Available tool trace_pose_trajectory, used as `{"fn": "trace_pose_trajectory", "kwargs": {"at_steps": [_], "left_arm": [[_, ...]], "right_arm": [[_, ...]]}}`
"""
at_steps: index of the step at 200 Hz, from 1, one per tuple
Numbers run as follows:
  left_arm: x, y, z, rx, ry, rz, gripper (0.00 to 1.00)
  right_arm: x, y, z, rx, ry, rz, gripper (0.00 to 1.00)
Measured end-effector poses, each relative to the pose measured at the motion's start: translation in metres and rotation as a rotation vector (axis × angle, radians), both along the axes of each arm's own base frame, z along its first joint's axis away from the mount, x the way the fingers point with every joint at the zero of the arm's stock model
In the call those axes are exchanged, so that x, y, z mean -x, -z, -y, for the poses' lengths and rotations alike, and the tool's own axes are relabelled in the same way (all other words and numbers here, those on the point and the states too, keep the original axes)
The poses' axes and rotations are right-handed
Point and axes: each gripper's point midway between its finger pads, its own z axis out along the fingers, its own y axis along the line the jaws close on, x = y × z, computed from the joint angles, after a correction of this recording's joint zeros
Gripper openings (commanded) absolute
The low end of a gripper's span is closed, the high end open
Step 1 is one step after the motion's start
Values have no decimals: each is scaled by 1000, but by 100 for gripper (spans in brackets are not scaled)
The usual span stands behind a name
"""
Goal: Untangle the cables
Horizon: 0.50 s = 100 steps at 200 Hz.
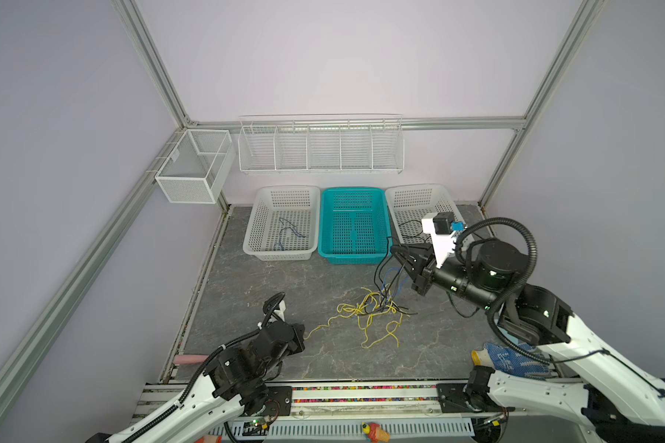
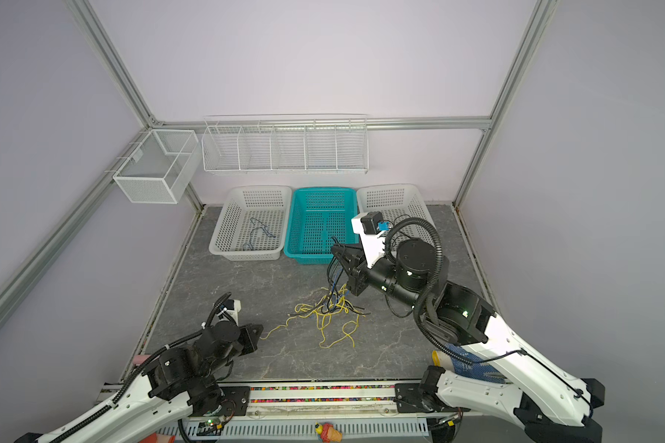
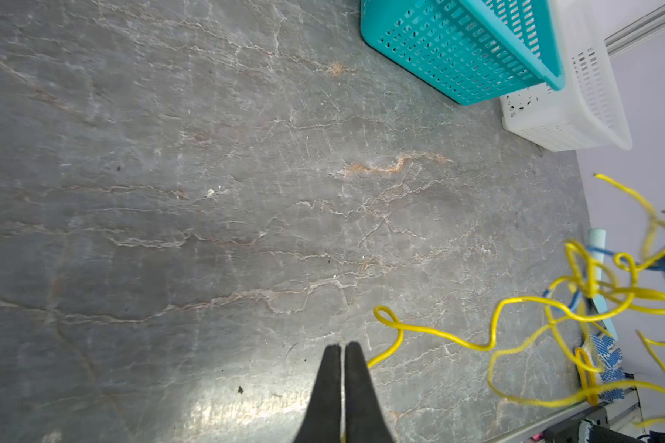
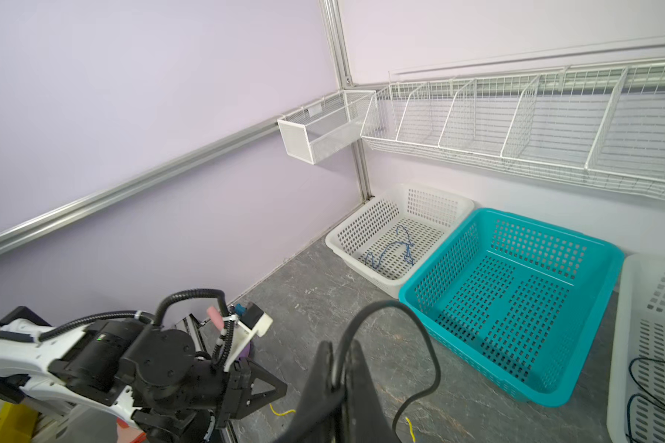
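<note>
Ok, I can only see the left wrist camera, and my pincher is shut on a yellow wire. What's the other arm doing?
Observer: The right gripper is shut on a black cable, lifted off the table near the teal basket.
Operator: Is the black one out of the yellow mess?
Observer: No. In both top views it hangs from the gripper down into the tangle on the table.
Operator: Are any wires put away?
Observer: Yes. A blue cable lies by itself in the white basket left of the teal one.
</note>
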Motion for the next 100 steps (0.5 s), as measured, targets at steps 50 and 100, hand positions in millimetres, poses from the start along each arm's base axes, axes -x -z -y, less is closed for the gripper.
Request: {"fn": "trace_pose_trajectory", "kwargs": {"at_steps": [50, 100], "left_arm": [[-3, 26, -11, -51, -45, -47, 0], [-7, 47, -20, -54, -99, -97, 0]], "right_arm": [[15, -50, 36, -95, 44, 53, 6], [30, -92, 98, -209, 174, 128, 6]]}}
